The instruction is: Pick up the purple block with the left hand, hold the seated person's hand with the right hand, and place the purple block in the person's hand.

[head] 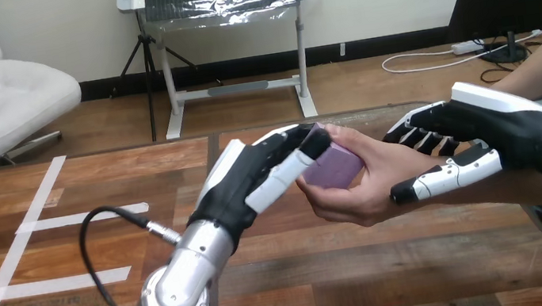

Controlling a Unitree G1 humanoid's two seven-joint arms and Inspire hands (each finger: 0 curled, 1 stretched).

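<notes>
The left robot hand [255, 179] is reaching from the bench's near edge toward its far edge, and it is clamping on 1 purple block [336, 166]; its fingers [289, 136] are curling over the block's top, and its thumb is pressing on the block's left end. The block is hanging in the air above the bench [398, 279], close to the far edge and a little to the right of the middle; it is not touching the wood. The person's hand [371, 179] is coming in from the bench's right side with the palm open toward the block; its fingers are under the block and its thumb is lying over the block's top, so both this hand and the left robot hand are on the block. The right robot hand [489, 130] is closing on the person's wrist [406, 167]; its fingers are going behind the wrist and its thumb is lying across the front. White tape lines [61, 221] are running over the bench's left part; 1 black cable [83, 251] is looping beside the left arm.
</notes>
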